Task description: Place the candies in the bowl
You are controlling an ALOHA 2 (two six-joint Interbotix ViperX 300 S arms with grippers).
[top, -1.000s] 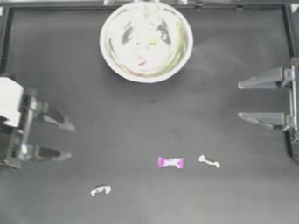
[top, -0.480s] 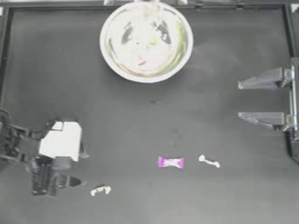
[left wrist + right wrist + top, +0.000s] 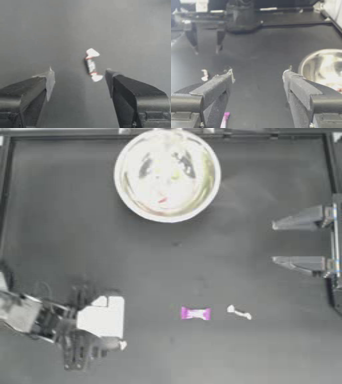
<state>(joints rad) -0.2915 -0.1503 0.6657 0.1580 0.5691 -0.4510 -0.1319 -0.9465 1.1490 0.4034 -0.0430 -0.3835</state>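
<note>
Hovering L gripper (image 3: pixel 80 75), jaws wide, whitish candy (image 3: pixel 91 65) lengthwise between them.

Your left gripper (image 3: pixel 83 355) sits low over the near left of the table, pointing down at the table, jaws spread wide. Your right gripper (image 3: pixel 286 243) waits parked at the right edge, jaws also apart.

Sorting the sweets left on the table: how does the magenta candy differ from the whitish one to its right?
The magenta candy is vivid pink and lies level; the whitish candy is pale, thinner and lies slanted. Both are twist-wrapped, lie on the table outside the bowl, and no gripper touches either.
</note>
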